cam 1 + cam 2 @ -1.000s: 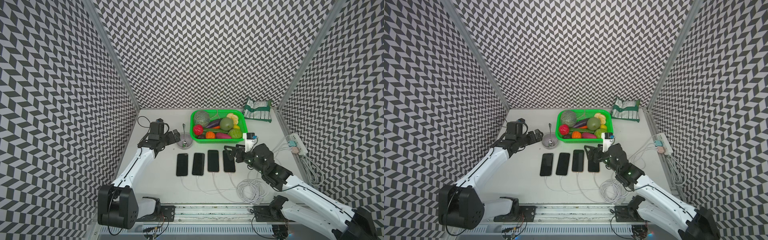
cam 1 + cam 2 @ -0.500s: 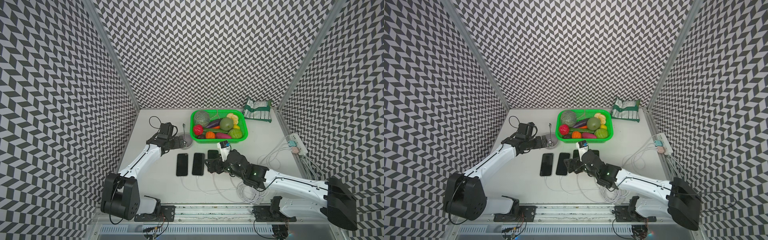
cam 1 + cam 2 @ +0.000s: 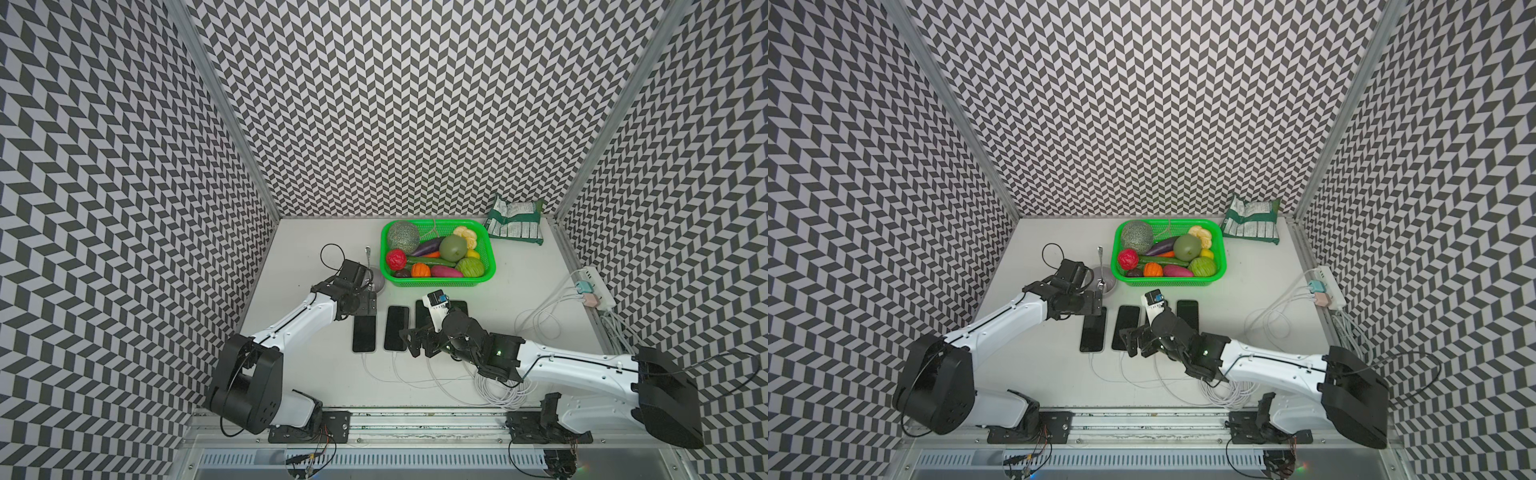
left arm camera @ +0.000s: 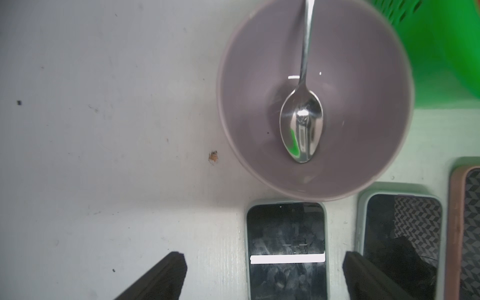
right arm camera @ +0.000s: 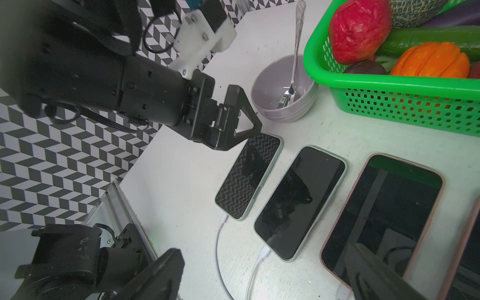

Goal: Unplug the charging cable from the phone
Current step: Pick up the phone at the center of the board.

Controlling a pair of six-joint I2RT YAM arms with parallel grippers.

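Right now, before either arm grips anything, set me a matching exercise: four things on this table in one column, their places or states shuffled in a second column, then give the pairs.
Things:
1. spoon
2. orange toy pumpkin
3. green snack packet
4. leftmost phone

Places or states:
A. white cable plugged into its near end
B. lying in the green basket
C. resting in the grey bowl
D. in the far right corner, beyond the basket

Pairs: 1-C, 2-B, 3-D, 4-A
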